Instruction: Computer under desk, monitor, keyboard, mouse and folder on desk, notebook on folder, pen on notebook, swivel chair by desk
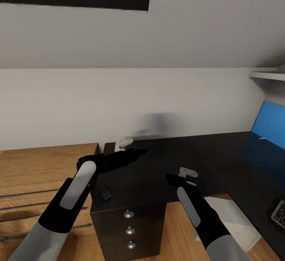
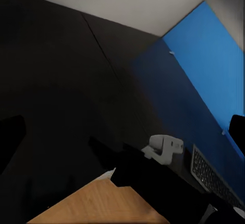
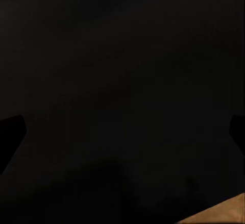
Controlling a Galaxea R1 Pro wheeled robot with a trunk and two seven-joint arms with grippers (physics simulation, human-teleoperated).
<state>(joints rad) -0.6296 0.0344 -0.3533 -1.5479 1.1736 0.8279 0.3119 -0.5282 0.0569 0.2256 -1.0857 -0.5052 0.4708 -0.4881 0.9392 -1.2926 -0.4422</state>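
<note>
The desk (image 1: 158,166) has a matte black top, a drawer unit (image 1: 128,229) with round knobs, and a blue back panel (image 1: 273,128) at the right. A corner of the keyboard (image 1: 279,213) shows at the right edge, and its keys (image 2: 209,175) lie below the blue panel. A small dark lump (image 1: 105,193), perhaps the mouse, lies above the drawers. My left gripper (image 1: 132,153) hovers over the desk's back left corner, open and empty (image 2: 122,137). Low over the desk's front edge, my right gripper (image 1: 174,178) is also open and empty (image 3: 122,137). A pale grey box (image 1: 233,219), likely the computer, sits under the desk.
A light wood cabinet (image 1: 39,170) with long metal handles stands against the desk's left side. The sloped pale wall (image 1: 138,94) rises close behind the desk. A white shelf (image 1: 269,75) juts out at the upper right. Wood floor (image 1: 178,229) shows beside the drawers.
</note>
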